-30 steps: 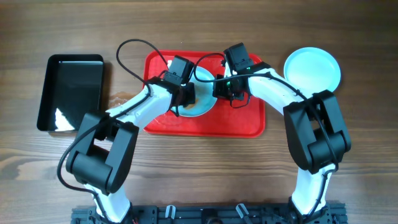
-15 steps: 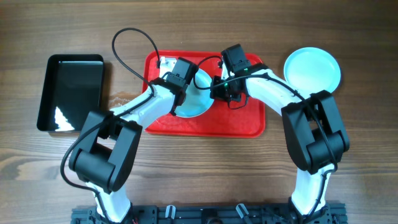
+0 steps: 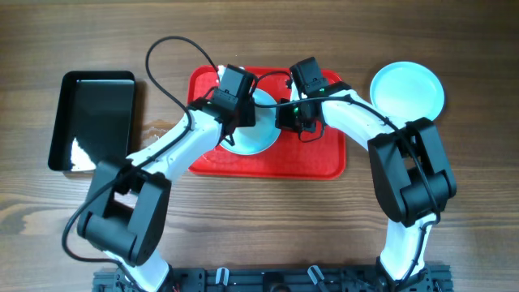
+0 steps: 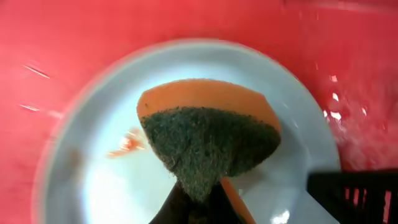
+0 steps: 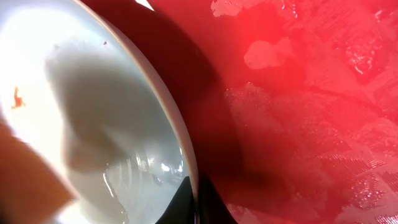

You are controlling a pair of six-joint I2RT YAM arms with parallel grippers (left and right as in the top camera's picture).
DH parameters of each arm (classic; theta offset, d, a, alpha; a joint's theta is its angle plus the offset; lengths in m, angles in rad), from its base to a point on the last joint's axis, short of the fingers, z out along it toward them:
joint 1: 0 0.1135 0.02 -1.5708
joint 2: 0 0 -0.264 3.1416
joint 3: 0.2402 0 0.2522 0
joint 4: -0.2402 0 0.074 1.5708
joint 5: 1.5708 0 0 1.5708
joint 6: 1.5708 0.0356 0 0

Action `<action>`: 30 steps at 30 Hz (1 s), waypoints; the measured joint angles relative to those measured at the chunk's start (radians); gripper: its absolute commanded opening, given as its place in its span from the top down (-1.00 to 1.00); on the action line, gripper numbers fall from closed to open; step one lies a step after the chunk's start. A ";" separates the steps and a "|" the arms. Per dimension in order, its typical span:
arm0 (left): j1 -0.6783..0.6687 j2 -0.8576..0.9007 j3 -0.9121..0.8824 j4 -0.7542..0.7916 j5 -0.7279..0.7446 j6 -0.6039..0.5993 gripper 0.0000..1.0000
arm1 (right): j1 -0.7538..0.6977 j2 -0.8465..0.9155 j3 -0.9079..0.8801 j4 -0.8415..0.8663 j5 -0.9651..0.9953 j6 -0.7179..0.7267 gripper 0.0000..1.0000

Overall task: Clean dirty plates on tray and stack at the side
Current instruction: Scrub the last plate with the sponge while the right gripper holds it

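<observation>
Over by the bench's left edge a black tray is just sitting on the wood, well apart from everything else. Moving right, the red tray is lying mid-bench, closer to the far edge, and the smeared plate is sitting on its left half. The left gripper is pinching a sponge, jaws clamped on its lower tip. The orange side is showing at the top and the dark green scrubby face is pointing at the wrist camera. The sponge is hanging over the plate's white centre, though I can't tell if it's actually touching. An orange-brown smear is showing on the plate just left of the sponge in that view. The right gripper is biting down on the plate's right rim, one finger inside and one outside, with a dark shadow lying under that edge. Wet patches are glistening on the red floor beside it. Further right, off the tray near the bench's far-right corner, a second plate is lying flat on the wood.
</observation>
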 measured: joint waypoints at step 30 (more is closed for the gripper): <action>0.133 0.129 0.019 0.080 -0.058 -0.055 0.92 | 0.002 0.000 0.000 0.010 0.011 0.004 0.91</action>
